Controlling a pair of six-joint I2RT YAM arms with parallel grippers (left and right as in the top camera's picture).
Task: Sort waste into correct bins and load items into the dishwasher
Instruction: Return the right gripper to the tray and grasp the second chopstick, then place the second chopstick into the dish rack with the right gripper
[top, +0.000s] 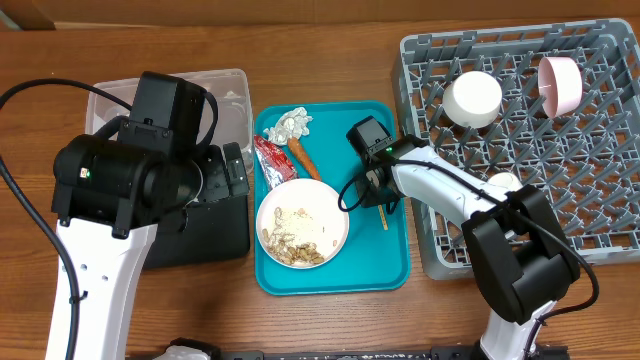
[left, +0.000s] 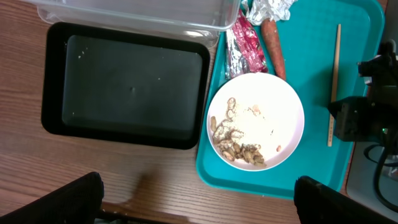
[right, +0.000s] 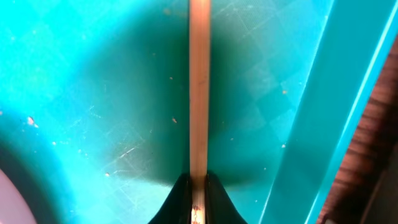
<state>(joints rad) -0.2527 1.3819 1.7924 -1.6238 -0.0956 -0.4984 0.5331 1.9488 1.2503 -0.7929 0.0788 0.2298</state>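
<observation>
1. The left arm leans in from the near-left corner, and the left gripper (top: 234, 171) hangs above the black tray (left: 130, 87).
2. Its fingers (left: 68, 199) are spread wide apart, with nothing between them.
3. The right arm reaches from the near-right side across the corner of the grey dish rack (top: 600, 200) to the right side of the teal tray (top: 330, 280).
4. The right gripper (right: 199, 185) is pinched tight on a wooden chopstick (right: 199, 81). The stick runs alongside the tray's right wall, and I cannot tell whether it is off the tray floor.
5. The black tray looks bare. Just behind it is the clear tub (left: 130, 15), whose contents I cannot make out.
6. On the teal tray sits the white plate (left: 280, 106) with beige food scraps (left: 239, 146) in it. Behind the plate lie the red packet (left: 245, 46), the carrot piece (left: 273, 46) and the crumpled wrapper (left: 270, 9).
7. In the rack are a white bowl (top: 472, 97), a pink bowl (top: 560, 82) standing on edge, and a small white cup (top: 503, 183).
</observation>
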